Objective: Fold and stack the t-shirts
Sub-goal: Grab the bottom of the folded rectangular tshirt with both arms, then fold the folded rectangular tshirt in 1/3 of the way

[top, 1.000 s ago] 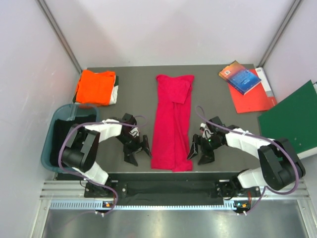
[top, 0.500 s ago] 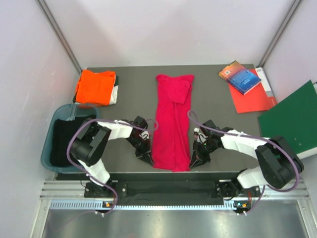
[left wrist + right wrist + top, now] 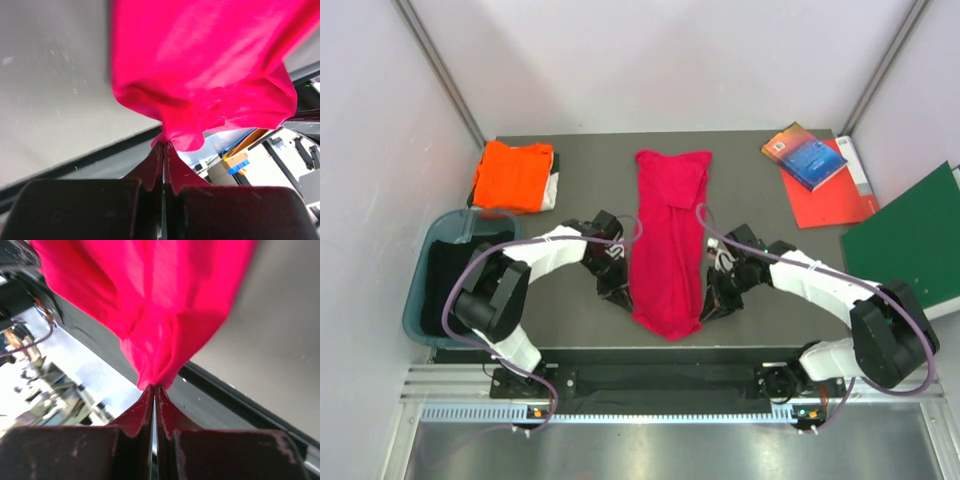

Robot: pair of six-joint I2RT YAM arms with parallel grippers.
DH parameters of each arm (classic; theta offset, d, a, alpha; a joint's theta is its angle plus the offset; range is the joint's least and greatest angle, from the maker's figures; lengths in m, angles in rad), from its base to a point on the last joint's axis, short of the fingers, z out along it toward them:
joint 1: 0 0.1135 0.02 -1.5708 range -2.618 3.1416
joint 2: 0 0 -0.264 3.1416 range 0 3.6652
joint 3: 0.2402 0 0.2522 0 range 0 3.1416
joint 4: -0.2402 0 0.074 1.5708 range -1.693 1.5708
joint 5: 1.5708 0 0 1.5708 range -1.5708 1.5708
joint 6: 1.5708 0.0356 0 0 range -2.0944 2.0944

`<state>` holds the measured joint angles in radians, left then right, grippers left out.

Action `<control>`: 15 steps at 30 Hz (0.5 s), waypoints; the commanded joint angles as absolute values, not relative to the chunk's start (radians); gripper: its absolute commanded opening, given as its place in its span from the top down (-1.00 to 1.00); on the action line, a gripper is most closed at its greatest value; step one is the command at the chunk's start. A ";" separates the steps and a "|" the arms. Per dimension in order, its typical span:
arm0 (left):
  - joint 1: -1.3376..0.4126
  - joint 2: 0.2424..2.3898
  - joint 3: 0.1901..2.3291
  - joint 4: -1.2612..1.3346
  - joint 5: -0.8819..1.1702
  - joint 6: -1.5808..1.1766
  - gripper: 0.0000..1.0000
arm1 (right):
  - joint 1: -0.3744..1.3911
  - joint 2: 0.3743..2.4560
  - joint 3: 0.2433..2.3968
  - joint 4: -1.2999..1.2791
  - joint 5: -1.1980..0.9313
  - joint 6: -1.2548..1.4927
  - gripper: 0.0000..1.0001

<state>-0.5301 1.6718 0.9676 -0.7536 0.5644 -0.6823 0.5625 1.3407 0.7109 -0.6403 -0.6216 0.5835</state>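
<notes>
The crimson t-shirt [image 3: 668, 240] lies in the middle of the table [image 3: 580, 170] as a narrow strip. Its long axis runs from your near edge straight to the far edge. Both claws are at its near end. The left gripper [image 3: 163, 148] is pressed together on the left near corner, and in the left wrist view you see the cloth bunched and pinched between its two fingers. The right gripper [image 3: 153, 389] is pinching the right near corner in the same way.

From both claws the rest of the shirt lies away, toward the far edge. So I judge that the next move is to carry the near hem over the strip to about its middle. The two arms stand equally near, one on each side. Keep them level, otherwise the fold may go crooked.

The orange t-shirt [image 3: 512, 175] lies folded at the far left corner, well apart, behind a teal bin [image 3: 420, 300]. The blue book [image 3: 805, 155] at the far right has print on its cover, but it is too small to read. I see no brand on the shirts.
</notes>
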 commanded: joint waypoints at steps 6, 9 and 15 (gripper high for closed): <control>-0.509 1.629 1.232 -0.916 0.459 -0.709 1.00 | 0.545 1.423 1.038 -0.781 -0.447 0.408 1.00; -0.486 1.684 1.340 -0.925 0.433 -0.698 1.00 | 0.505 1.482 1.117 -0.782 -0.417 0.365 1.00; -0.448 1.846 1.572 -0.954 0.414 -0.667 1.00 | 0.419 1.644 1.328 -0.779 -0.388 0.292 1.00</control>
<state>-0.4728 1.7458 1.4498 -0.9051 0.4454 -0.6888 0.4641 1.5578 1.1831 -0.7780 -0.4358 0.3660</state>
